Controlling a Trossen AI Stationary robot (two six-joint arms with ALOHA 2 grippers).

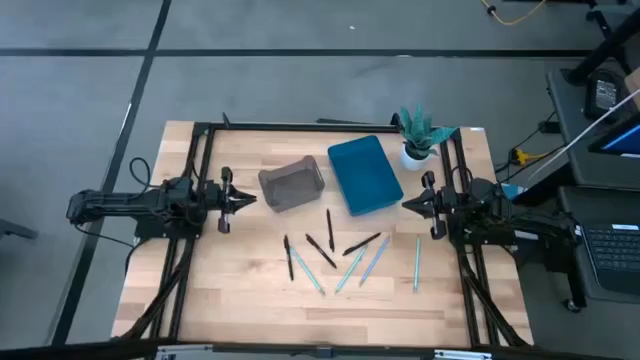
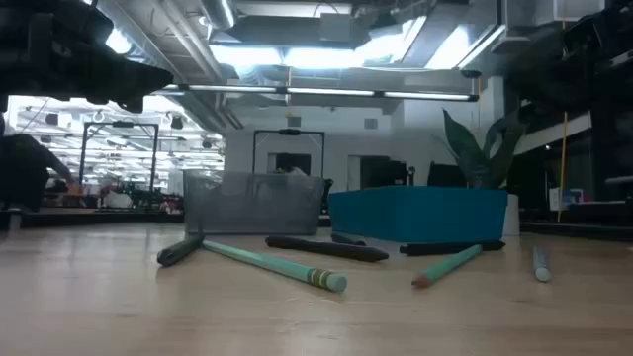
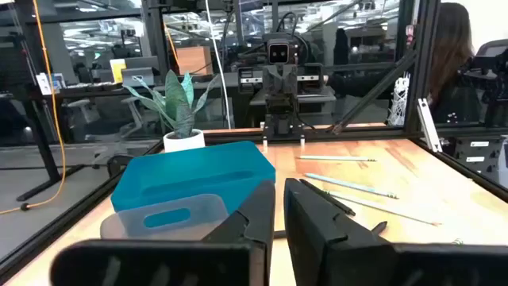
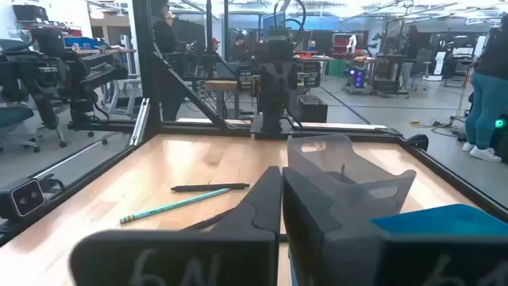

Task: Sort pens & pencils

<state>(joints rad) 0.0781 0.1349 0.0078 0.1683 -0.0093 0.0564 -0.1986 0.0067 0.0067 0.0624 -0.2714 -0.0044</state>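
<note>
Slim black and light-blue sticks (image 1: 340, 255) are shown scattered on the wooden desk (image 1: 240, 290), before the grey bin (image 1: 292, 186) and teal tray (image 1: 364, 174). Left hand (image 1: 247, 199) and right hand (image 1: 406, 203) are held pressed together, empty. Crossed sticks risk being dragged or mis-sorted.

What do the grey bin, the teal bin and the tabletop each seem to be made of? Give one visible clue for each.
Grey bin: probably translucent plastic, smooth; the background shows dimly through its walls in the low view.
Teal bin: likely opaque plastic, matte and evenly coloured, with rounded corners.
Tabletop: looks like light wood in joined strips, with visible plank seams and a slight sheen; it could be a laminate.
</note>
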